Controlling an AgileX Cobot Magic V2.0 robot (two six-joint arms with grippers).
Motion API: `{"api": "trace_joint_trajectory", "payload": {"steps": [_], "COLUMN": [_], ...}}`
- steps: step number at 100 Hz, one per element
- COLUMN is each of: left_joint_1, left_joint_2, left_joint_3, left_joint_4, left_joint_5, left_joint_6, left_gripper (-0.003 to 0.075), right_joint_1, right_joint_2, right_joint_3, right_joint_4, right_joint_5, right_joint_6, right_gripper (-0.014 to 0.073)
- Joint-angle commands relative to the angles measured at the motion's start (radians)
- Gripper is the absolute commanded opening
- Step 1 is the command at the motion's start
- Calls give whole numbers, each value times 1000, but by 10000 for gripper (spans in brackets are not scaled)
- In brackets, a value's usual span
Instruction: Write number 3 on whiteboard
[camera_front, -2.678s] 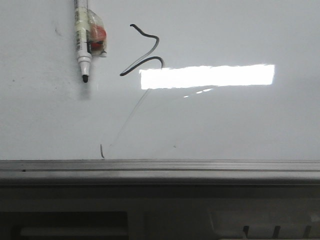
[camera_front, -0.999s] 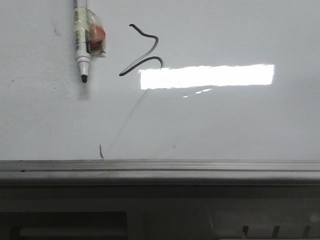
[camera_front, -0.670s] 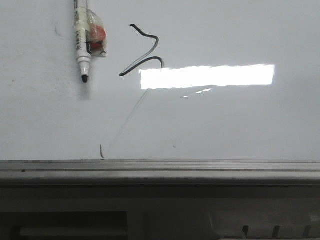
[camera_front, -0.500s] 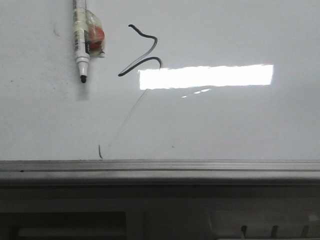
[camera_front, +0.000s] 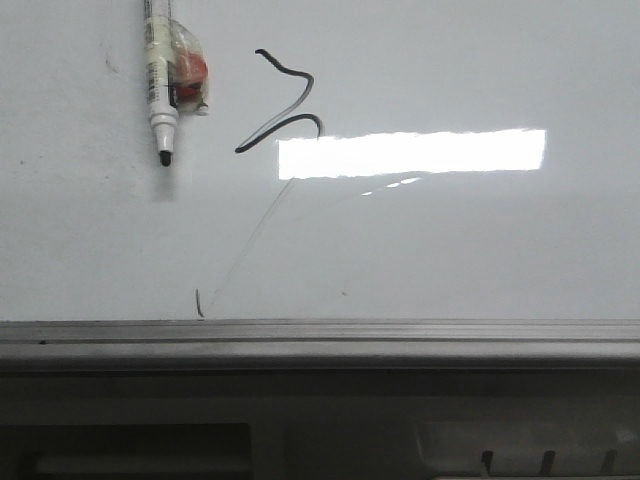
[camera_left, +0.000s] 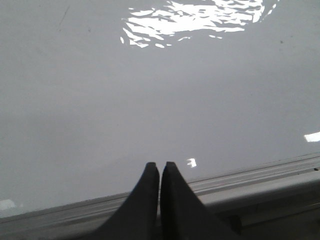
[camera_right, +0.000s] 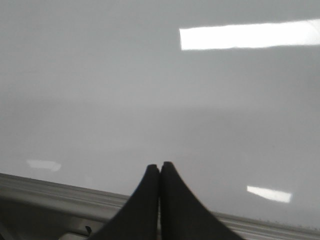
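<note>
- Nearest, both claws sit low by the grey edge strip: the left claw and the right claw each have their fingers pressed together, pinching nothing.
- Beyond them the whiteboard stretches away as a glossy surface.
- Farther up it lies the number 3, a thin black squiggle with a faint tail running toward the edge strip.
- A marker lies just left of the squiggle, its long axis pointing tip-first toward the robot; the left arm looks likelier to be nearer.
</note>
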Motion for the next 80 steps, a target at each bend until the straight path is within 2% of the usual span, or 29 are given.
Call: {"api": "trace_joint_trajectory", "payload": {"steps": [1,13,80], "left_joint_1": [2,2,2], "left_joint_2": [-24,-24,-24], "left_joint_3": [11,11,11], "left_joint_4": [-18,-18,-18], "left_joint_5": [-51,-51,-51], "left_joint_6": [-13,-13,-13], "left_gripper": [-21,-21,-21], "right_joint_1": [-7,-7,-7], "right_joint_2": [6,6,6], "right_joint_3": [29,29,29], "right_joint_4": [-24,-24,-20], "right_joint_5": [-28,23,23], "right_joint_6": [7,7,7], "right_gripper": [-50,-50,-50]}}
